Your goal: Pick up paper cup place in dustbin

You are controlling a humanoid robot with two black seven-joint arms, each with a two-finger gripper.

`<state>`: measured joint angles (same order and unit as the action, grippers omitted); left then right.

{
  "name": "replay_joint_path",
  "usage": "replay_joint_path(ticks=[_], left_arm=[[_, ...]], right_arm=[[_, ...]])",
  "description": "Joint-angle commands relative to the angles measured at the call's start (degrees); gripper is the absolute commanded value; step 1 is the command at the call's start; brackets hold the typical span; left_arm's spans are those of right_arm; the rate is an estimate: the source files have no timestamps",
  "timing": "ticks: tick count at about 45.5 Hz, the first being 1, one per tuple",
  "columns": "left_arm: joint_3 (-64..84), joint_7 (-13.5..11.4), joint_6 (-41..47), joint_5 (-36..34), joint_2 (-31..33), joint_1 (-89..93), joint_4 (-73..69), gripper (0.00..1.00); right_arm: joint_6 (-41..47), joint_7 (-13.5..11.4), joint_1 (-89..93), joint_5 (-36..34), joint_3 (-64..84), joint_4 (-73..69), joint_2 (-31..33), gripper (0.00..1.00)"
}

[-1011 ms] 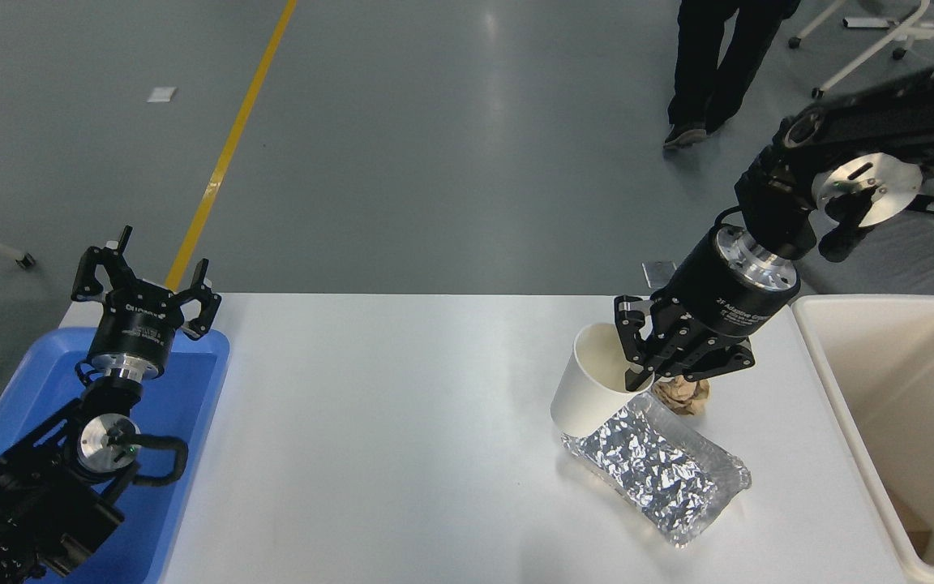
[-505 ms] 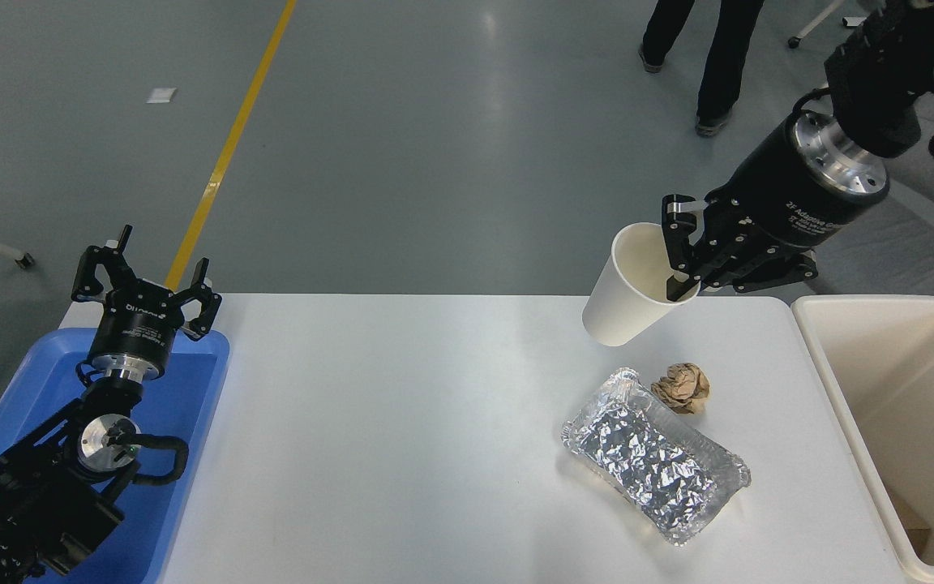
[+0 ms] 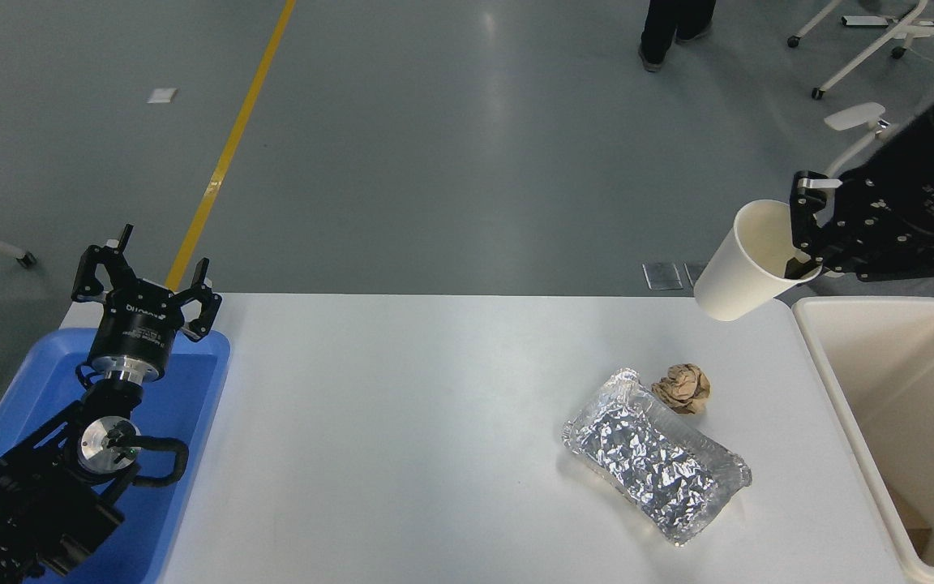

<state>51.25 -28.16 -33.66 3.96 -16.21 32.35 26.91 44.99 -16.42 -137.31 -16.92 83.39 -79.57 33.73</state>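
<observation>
The white paper cup (image 3: 739,272) hangs tilted in the air above the table's far right corner, its cream inside facing up and right. My right gripper (image 3: 801,243) is shut on the cup's rim, one finger inside and one outside. The cup is just left of the dustbin (image 3: 832,361), a large cream-white bin at the table's right edge. My left gripper (image 3: 147,280) is parked open over the blue tray at the lower left.
A crumpled brown paper ball (image 3: 683,388) and a crinkled silver foil tray (image 3: 655,466) lie on the white table (image 3: 402,438) right of centre. A blue plastic tray (image 3: 191,389) sits at the left edge. A person's legs (image 3: 670,28) show at the top.
My right gripper has lifted the paper cup off the table by the foil tray and carried it up and right, close to the dustbin. The person has walked away. The left arm has not moved.
</observation>
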Motion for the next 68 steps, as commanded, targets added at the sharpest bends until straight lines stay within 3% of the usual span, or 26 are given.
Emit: replay_joint_path(ticks=[1, 14, 23, 35, 44, 58, 68], left_arm=[[0.0, 0.0, 0.0, 0.0, 0.0, 0.0, 0.0, 0.99], [0.0, 0.0, 0.1, 0.0, 0.0, 0.0, 0.0, 0.99], [0.0, 0.0, 0.2, 0.0, 0.0, 0.0, 0.0, 0.99], [0.0, 0.0, 0.2, 0.0, 0.0, 0.0, 0.0, 0.99], [0.1, 0.0, 0.2, 0.0, 0.0, 0.1, 0.1, 0.99], [0.0, 0.0, 0.2, 0.0, 0.0, 0.1, 0.1, 0.99], [0.1, 0.0, 0.2, 0.0, 0.0, 0.1, 0.1, 0.99]], right_arm=[[-1.1, -0.2, 7.6, 3.6, 5.5, 7.0, 9.1, 0.0], [-25.4, -0.1, 27.3, 3.8, 0.1, 15.0, 17.2, 0.0], [-38.6, -0.1, 46.0, 3.9, -10.2, 22.6, 17.2, 0.0], [-40.8, 0.0, 66.7, 5.7, -20.5, 39.9, 11.7, 0.0], [-45.8, 0.1, 82.0, 6.0, -29.5, 54.1, 3.8, 0.0], [-46.8, 0.2, 93.9, 5.9, -37.4, 72.7, -6.8, 0.0], [-48.9, 0.2, 95.7, 5.9, -37.5, 75.9, -9.1, 0.0]])
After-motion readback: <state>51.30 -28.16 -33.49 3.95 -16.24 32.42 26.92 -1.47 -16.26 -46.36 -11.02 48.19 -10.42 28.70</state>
